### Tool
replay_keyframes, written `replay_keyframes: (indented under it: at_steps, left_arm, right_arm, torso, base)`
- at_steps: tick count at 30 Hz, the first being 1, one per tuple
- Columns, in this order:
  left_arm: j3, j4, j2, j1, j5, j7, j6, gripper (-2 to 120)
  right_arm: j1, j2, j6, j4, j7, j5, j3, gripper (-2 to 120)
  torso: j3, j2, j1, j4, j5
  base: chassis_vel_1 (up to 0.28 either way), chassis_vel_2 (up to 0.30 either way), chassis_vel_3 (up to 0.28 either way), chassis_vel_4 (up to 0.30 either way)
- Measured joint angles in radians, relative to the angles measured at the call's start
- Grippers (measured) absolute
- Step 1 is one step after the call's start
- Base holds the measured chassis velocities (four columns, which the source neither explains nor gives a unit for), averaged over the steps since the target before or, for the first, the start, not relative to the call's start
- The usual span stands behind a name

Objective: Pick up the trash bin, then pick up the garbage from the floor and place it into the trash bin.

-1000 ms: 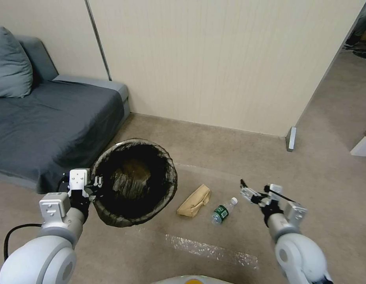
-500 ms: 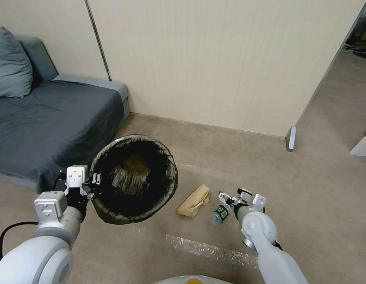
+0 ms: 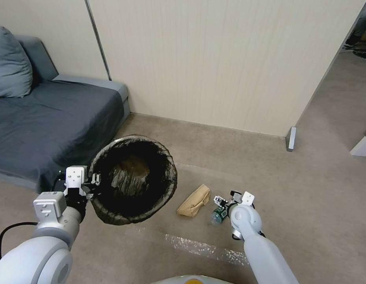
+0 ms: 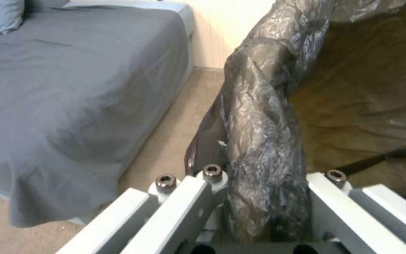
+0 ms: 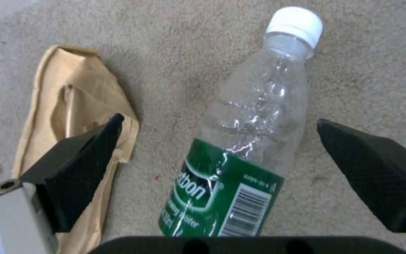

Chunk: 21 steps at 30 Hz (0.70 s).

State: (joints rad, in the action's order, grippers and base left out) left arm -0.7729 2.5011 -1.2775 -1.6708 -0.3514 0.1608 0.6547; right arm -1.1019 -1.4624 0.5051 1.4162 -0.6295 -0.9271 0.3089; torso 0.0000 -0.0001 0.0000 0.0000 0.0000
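A: Where do we have the small round white trash bin (image 3: 133, 179) with its dark plastic liner?

B: Our left gripper (image 3: 93, 184) is clamped on its rim, at about 9 o'clock on the opening in the head view. In the left wrist view the two white fingers (image 4: 184, 197) pinch the crumpled liner (image 4: 264, 148) folded over the edge. The bin hangs tilted, mouth facing up toward us, next to the grey fabric sofa (image 3: 49, 122).

A: And our right gripper (image 3: 221, 204)?

B: It is low over the beige carpet floor (image 3: 238, 157), jaws spread wide. In the right wrist view the black pads (image 5: 81, 151) stand on either side of the clear plastic bottle with a green label and white cap (image 5: 245, 141), touching neither side of it. We hold nothing there.

A: How does the bottle lie?

B: On its side on the carpet, cap pointing away from our wrist. In the head view it sits just below the gripper, its green label (image 3: 216, 215) peeking out.

A: Anything else nearby?

B: The flattened brown paper bag (image 3: 194, 200) lies on the floor at 9 o'clock from the bottle, just beside it, and at about 4 o'clock from the bin.
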Motion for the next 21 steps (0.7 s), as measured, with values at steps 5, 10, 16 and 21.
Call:
replay_keyframes:
  at_steps: [5, 10, 16, 21]
  left_arm:
    - [0.000, 0.000, 0.000, 0.000, 0.001, 0.000, -0.001, 1]
    - [0.001, 0.000, 0.000, -0.001, 0.001, 0.000, -0.002, 1]
    - [0.004, 0.000, -0.003, -0.002, 0.001, 0.000, -0.002, 1]
    - [0.004, 0.000, -0.004, -0.004, 0.001, 0.000, -0.003, 1]
  right_arm:
    - [0.022, -0.015, -0.013, -0.052, 0.007, 0.023, 0.003, 100]
    - [0.038, -0.032, -0.020, -0.106, 0.032, 0.062, 0.006, 100]
    - [0.049, -0.047, -0.028, -0.153, 0.041, 0.094, 0.012, 100]
    - [0.057, -0.056, -0.035, -0.184, 0.041, 0.106, 0.017, 100]
  torso:
    - [0.000, 0.000, 0.000, 0.0000, 0.0000]
    - [0.000, 0.000, 0.000, 0.0000, 0.0000]
    - [0.000, 0.000, 0.000, 0.0000, 0.0000]
    - [0.000, 0.000, 0.000, 0.0002, -0.0001]
  base:
    - [0.000, 0.000, 0.000, 0.000]
    - [0.000, 0.000, 0.000, 0.000]
    - [0.000, 0.000, 0.000, 0.000]
    - [0.000, 0.000, 0.000, 0.000]
